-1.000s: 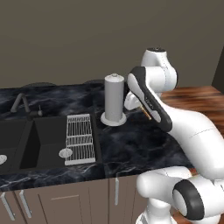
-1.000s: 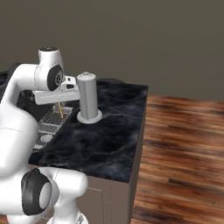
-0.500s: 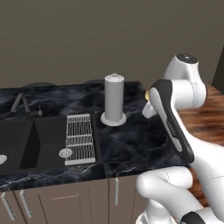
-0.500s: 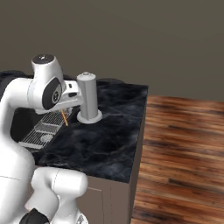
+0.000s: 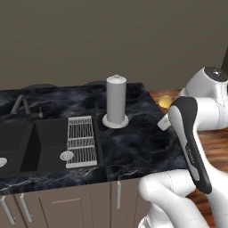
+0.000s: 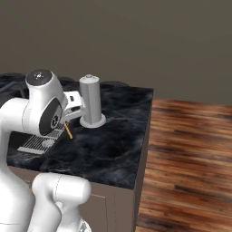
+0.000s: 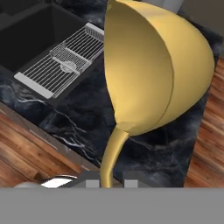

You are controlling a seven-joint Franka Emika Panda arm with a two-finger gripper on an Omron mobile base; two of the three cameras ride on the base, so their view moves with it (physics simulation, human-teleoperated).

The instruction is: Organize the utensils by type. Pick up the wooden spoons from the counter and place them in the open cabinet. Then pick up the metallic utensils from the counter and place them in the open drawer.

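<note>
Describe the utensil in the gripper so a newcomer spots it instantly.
Start at the glossy black marble-veined counter and its tall grey cylinder. Beside it, the white arm's gripper is shut on a thin golden utensil. Its bright yellow round head marks it; the white wire rack is flat.

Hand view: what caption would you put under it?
Shut jaws hold a golden metallic utensil with a round yellow head above the glossy black marble counter.

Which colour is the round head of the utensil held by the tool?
Bright golden yellow round head, clearest in the hand view.
</note>
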